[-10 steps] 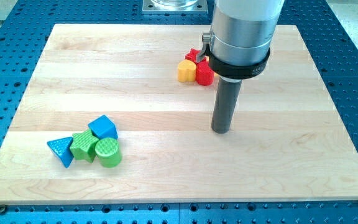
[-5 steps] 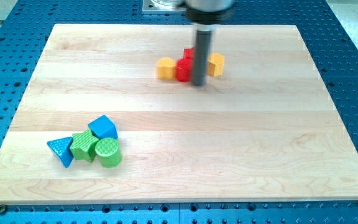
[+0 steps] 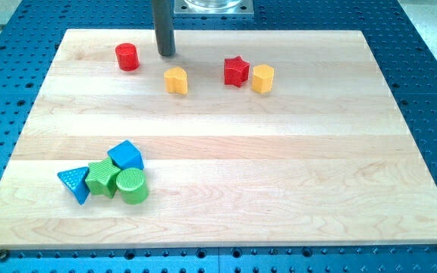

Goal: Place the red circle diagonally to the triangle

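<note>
My tip [image 3: 165,54], the lower end of a straight dark rod with no claw to open or close and nothing in its hold, rests on the pale wooden board [image 3: 279,174] near the view's top edge, left of centre. It touches no block. Just to the view's left of it, with a clear gap between, stands the red circle [image 3: 127,57], a short red cylinder, upright near the board's top left. Below my tip and slightly to the view's right sits a yellow block [image 3: 175,80] of rounded, heart-like shape, apart from both the tip and the red cylinder. Farther to the view's right lies a red star-shaped block [image 3: 236,71], and just beside it, on its right, a yellow hexagonal block [image 3: 262,78]; whether these two touch is hard to tell. Well apart from all this, in the board's lower left, four blocks cluster together: the blue triangle [image 3: 73,183], a flat wedge at the cluster's left end, a green star-shaped block [image 3: 102,177] against it, a blue cube [image 3: 126,156] above, and a green cylinder [image 3: 132,186] at the right end. The board lies on a blue perforated table [image 3: 431,114].
</note>
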Controlling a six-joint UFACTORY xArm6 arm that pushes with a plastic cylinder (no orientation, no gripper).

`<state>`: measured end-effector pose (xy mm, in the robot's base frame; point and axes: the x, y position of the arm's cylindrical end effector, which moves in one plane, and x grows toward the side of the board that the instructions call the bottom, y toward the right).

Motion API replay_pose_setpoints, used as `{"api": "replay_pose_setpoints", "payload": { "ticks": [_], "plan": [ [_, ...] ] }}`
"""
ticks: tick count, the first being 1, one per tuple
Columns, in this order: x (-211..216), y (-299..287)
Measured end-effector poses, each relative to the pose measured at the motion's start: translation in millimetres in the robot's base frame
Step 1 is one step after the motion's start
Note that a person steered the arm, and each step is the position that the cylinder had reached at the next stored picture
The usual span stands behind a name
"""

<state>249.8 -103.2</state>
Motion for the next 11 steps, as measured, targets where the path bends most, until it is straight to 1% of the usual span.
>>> {"api": "replay_pose_setpoints", "payload": {
  "ticks": [1,2,3,4,5,6,7,8,9,10,11],
  "plan": [
    [29.4,-43.5],
    [20.7,-73.2],
    [33.0,-108.2],
    [107.3,-107.6],
    [77.4,-103.8],
    [54.9,-148.4],
    [106.3,-148.8],
    [106.5,-142.9],
    [111.5,-108.0],
    [152.3,-139.8],
    [116.3,-107.0]
  ]
}}
